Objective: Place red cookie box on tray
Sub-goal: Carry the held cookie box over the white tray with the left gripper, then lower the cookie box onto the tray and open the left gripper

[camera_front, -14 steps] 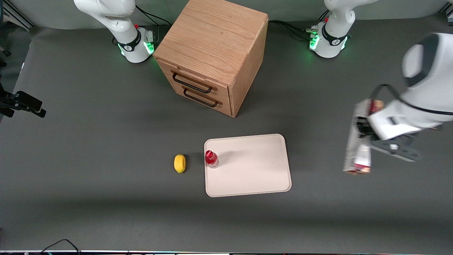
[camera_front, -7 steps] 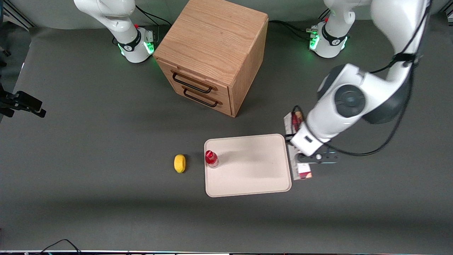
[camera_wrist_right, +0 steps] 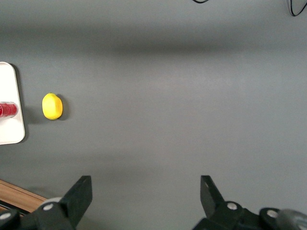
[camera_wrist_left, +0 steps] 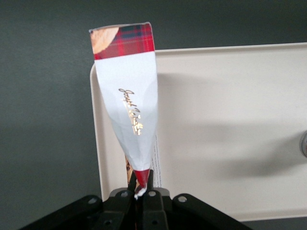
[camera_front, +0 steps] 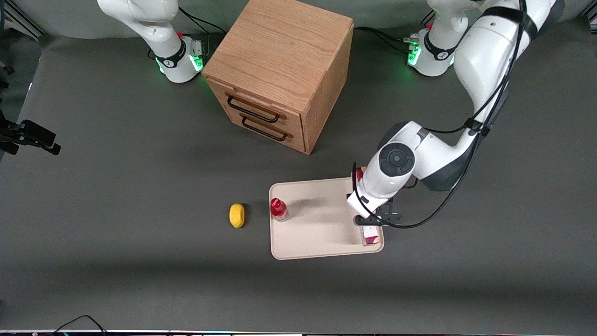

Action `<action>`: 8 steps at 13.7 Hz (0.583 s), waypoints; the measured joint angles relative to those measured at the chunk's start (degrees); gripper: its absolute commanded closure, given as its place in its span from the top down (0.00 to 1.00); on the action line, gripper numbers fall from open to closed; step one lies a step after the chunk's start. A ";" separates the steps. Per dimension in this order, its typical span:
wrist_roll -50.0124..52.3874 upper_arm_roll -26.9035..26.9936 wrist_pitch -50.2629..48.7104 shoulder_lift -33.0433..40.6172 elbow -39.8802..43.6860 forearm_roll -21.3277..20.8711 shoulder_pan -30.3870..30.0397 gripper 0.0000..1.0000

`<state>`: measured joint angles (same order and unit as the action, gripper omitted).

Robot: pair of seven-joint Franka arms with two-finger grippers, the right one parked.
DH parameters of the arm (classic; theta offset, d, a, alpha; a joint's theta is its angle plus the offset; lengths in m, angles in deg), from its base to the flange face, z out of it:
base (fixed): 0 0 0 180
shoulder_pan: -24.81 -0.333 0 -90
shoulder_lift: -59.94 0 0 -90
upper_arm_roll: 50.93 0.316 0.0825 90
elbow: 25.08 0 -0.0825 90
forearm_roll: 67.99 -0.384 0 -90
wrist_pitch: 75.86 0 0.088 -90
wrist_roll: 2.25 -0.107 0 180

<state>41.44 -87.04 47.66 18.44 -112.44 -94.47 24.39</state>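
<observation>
The gripper [camera_wrist_left: 140, 189] is clamped tight near the middle of the red cookie box [camera_wrist_left: 128, 106], its two black fingers pressed against the box with no gap showing. In the left wrist view the box stretches away from the fingers, its white face with gold script toward the camera and a plaid red band with a cookie picture at one end. It hangs over the tray [camera_wrist_left: 230, 129], along the short rim at the working arm's end; whether it touches the tray floor cannot be told.

From the front, the gripper [camera_front: 371, 223] sits at about 3 o'clock over the tray [camera_front: 322, 233], and only the two ends of the cookie box [camera_front: 371, 236] peek out from under the arm, one at the tray corner nearest the camera.

A small red-capped bottle [camera_front: 278, 208] stands on the tray at its 9 o'clock edge, well apart from the box. A yellow lemon [camera_front: 237, 215] lies on the table just past that edge, toward the parked arm's end. A wooden drawer cabinet [camera_front: 280, 70] with two black handles stands at roughly 11 o'clock from the tray, farther from the front camera. The table [camera_front: 116, 196] is covered in dark grey matting.
</observation>
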 measured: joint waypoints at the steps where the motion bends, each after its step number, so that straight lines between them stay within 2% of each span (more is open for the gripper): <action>1: 0.00 0.31 0.90 -0.88 -0.03 -0.36 0.01 0.00; 7: 0.00 2.25 4.85 -2.57 -2.69 -1.46 0.05 0.00; 8: 0.00 2.26 5.04 -2.59 -3.03 -1.51 0.06 0.04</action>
<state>41.45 -84.78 52.70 15.85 -115.47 -95.97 24.45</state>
